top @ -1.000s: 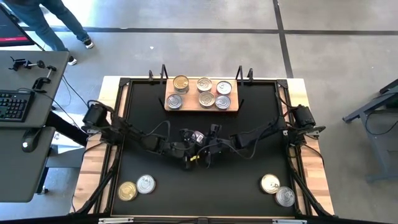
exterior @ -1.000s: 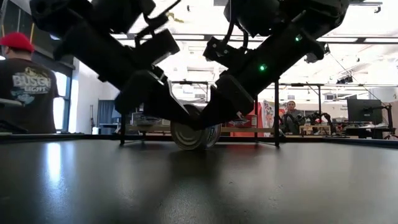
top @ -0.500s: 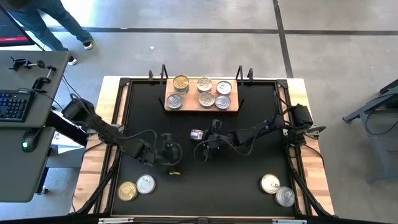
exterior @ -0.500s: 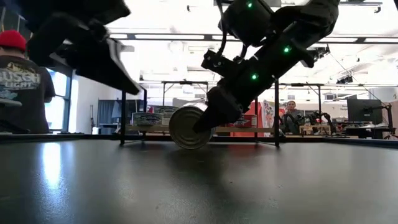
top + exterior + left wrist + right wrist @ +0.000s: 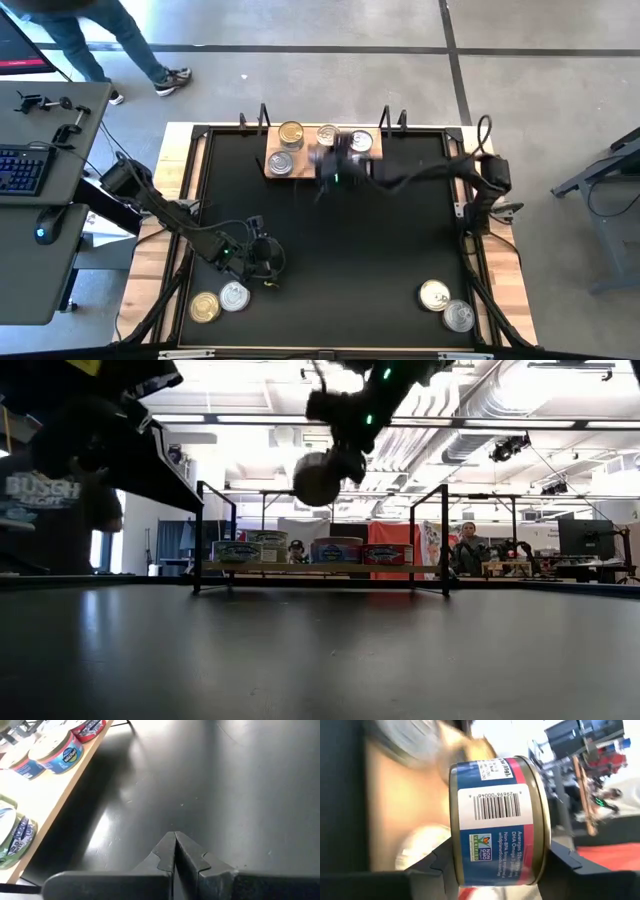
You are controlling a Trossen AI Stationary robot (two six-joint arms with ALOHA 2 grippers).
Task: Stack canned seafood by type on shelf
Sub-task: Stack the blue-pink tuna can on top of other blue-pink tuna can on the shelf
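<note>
Holding a blue and pink can (image 5: pixel 497 820), our right tool (image 5: pixel 333 160) hangs over the wooden shelf (image 5: pixel 375 178) at the back of the black desk (image 5: pixel 400 240). Our left tool (image 5: pixel 175 857) is pinched tight and empty, low near 2 cans (image 5: pixel 220 302). Behind the desk, a person (image 5: pixel 466 548) sits in the bright room.

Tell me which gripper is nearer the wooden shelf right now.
Right. The right gripper is over the shelf, shut on a blue-and-red labelled can. The left gripper sits far off, near the two cans at the table's front-left corner.
</note>
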